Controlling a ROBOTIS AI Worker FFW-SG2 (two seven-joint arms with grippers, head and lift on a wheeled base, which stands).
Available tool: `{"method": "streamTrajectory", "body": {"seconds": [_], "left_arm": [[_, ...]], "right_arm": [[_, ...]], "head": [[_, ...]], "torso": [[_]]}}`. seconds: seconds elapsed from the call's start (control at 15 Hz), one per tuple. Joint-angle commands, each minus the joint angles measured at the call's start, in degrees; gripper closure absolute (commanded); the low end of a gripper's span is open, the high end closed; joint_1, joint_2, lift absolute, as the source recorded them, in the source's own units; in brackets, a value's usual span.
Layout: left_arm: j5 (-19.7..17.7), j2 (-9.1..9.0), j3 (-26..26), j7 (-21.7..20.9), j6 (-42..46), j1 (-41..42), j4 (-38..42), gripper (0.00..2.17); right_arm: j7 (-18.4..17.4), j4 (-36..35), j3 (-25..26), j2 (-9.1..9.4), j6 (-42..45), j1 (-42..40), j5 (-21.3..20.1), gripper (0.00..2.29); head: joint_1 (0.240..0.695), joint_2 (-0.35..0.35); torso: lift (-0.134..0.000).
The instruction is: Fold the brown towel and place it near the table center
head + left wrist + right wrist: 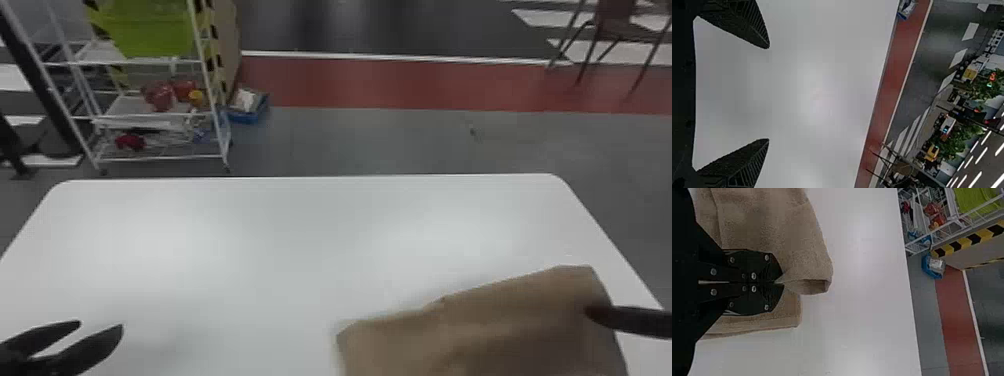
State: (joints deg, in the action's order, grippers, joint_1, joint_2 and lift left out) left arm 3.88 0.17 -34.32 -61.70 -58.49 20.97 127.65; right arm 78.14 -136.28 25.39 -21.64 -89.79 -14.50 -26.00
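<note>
We seem mid-fold, right gripper (779, 282) clamped on the towel (480, 330) at the table's (280, 240) four o'clock, left gripper (101, 325) spread at eight. Next we should lay that edge down, then centre the towel.

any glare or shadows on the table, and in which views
head view: two broad glare patches on the table, soft shade along the brown towel's far edge; left wrist view: a soft bright patch on the tabletop; right wrist view: bright patches on the tabletop
</note>
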Motion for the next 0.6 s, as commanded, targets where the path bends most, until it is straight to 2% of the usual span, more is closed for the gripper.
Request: {"method": "streamTrajectory", "body": {"seconds": [0.0,0.33,0.53], "left_arm": [[0.1,-0.32,0.2,0.0,0.0,-0.4,-0.5,0.02],[0.3,-0.32,1.3,-0.2,0.0,-0.2,-0.5,0.02],[0.1,-0.32,1.1,-0.5,0.0,0.1,-0.5,0.02]], "right_arm": [[0.2,2.4,1.9,0.20,-0.3,-4.5,-0.4,1.87],[0.2,9.9,-0.2,0.55,-0.3,-2.0,-3.1,1.87],[0.2,10.2,0.4,0.46,-0.3,0.3,-3.3,1.87]], "head": [[0.695,-0.073],[0.695,-0.140],[0.695,-0.155]], "torso": [[-0.122],[-0.122],[-0.122]]}}
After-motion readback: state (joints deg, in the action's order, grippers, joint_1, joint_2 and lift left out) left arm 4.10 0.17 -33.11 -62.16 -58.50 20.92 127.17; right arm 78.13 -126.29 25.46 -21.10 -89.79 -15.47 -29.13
